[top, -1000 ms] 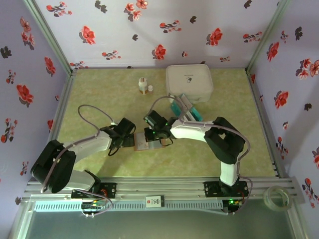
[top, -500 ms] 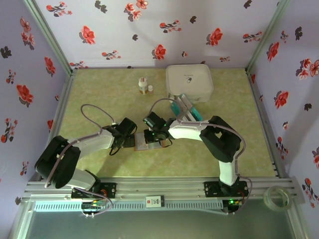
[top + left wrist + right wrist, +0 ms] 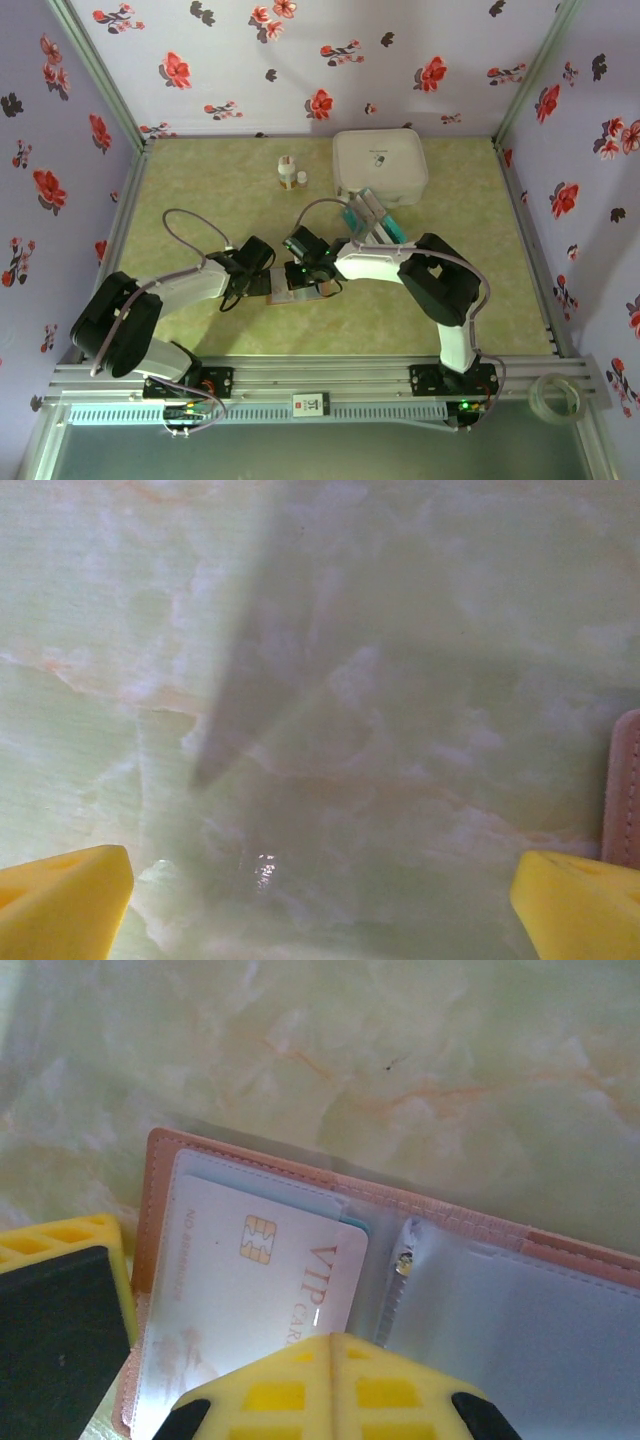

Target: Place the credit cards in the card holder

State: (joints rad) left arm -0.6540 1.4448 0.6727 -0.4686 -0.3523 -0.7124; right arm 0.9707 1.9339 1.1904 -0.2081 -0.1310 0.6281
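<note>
R gripper [image 3: 332,1380] is sitting w/ tips pinched together, nothing between them, over the open holder [image 3: 155,1210], just below a VIP card [image 3: 250,1270] lying in the left clear sleeve. Tips touching the sleeve or not: can't tell. L gripper [image 3: 320,900] is hovering spread wide and empty, low over bare table [image 3: 300,680], w/ the holder's edge [image 3: 625,790] just beside one finger.

Top view: holder [image 3: 298,291] is lying flat mid-table betw. both grippers. Spare cards [image 3: 375,222] are fanning out just in front of the white box [image 3: 380,165], partly under R arm, apart from the holder.

Handling (est.): cards are looking thin, stiff, light and slick, so best pinched across a raised short edge. Holder is looking soft and likely to be sliding when pushed, so L should be pinning its rim.

Views: R wrist is giving chip, print and sleeve seam. Top is giving the fan, box and arm layout. L wrist is adding the holder's stitched edge.
</note>
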